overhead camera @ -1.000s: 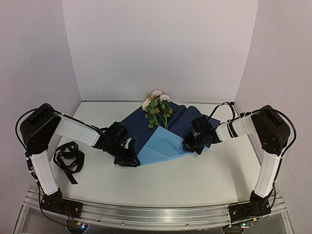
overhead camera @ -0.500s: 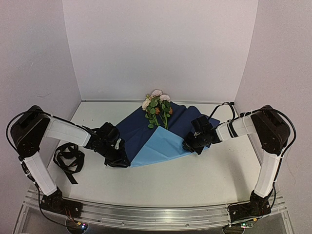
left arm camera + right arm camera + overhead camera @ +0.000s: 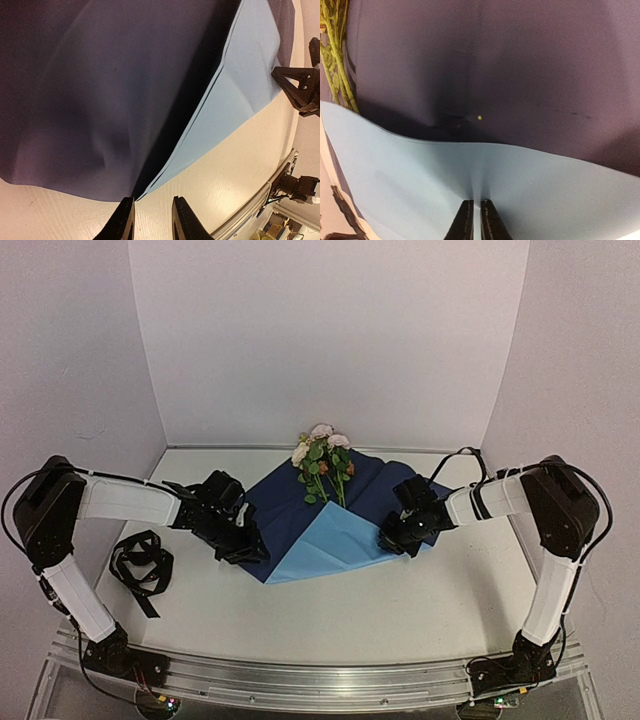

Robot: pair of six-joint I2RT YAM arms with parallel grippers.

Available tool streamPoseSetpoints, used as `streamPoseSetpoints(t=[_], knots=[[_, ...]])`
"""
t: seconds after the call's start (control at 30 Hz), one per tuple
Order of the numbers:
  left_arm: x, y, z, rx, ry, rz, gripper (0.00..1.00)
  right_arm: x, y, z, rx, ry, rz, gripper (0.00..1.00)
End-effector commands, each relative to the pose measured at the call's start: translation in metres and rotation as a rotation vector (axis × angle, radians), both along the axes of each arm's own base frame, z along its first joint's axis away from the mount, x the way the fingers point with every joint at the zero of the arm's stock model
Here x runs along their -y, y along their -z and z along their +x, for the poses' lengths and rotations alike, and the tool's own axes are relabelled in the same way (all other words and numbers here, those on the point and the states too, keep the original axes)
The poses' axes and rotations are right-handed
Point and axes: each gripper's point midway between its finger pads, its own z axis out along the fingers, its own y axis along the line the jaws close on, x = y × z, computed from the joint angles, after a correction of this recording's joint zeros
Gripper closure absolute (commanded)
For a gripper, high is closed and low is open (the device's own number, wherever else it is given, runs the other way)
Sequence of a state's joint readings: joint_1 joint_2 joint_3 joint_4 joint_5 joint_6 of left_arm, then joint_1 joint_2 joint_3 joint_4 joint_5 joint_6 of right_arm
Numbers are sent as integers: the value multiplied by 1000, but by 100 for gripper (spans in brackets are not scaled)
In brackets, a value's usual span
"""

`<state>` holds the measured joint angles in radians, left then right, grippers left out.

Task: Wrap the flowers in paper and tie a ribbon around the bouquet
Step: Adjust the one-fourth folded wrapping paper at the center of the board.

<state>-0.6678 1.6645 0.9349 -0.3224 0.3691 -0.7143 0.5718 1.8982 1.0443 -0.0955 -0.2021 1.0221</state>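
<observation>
The paper (image 3: 285, 505) lies spread on the table, navy side up, with a light blue flap (image 3: 340, 538) folded over its near part. The flowers (image 3: 322, 452) rest on its far edge, and their green stems (image 3: 335, 60) show at the left of the right wrist view. My left gripper (image 3: 152, 204) is open, with the paper's near corner (image 3: 136, 196) just beyond its fingertips and nothing between them. My right gripper (image 3: 480, 206) is shut on the light blue edge of the paper (image 3: 530, 175), at its right side (image 3: 392, 537). The black ribbon (image 3: 140, 562) lies loose at the left.
White walls close in the table on the left, back and right. An aluminium rail (image 3: 320, 680) runs along the near edge, where both arm bases stand. The left forearm (image 3: 125, 502) reaches over the table just behind the ribbon.
My left gripper has opened and let go of the paper's near left corner, drawing back to the left. The corner has settled flat. The right arm has barely moved.
</observation>
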Motion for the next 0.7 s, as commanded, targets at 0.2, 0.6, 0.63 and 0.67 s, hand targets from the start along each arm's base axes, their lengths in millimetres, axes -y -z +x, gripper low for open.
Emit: streamPoseSetpoints(t=[0.2,0.6,0.63,0.67], knots=[[35,-42,49,103,23,-103,68,15,-57,13,141,-101,-165,76],[104,-47,77,89,183,-187,70,30,2,-17,27,-144,-227,75],[107,-48,76,91,187,-188,70,33,5,-19,19,-137,-231,75],[108,-48,75,90,189,-188,70,35,9,-21,9,-126,-236,76]])
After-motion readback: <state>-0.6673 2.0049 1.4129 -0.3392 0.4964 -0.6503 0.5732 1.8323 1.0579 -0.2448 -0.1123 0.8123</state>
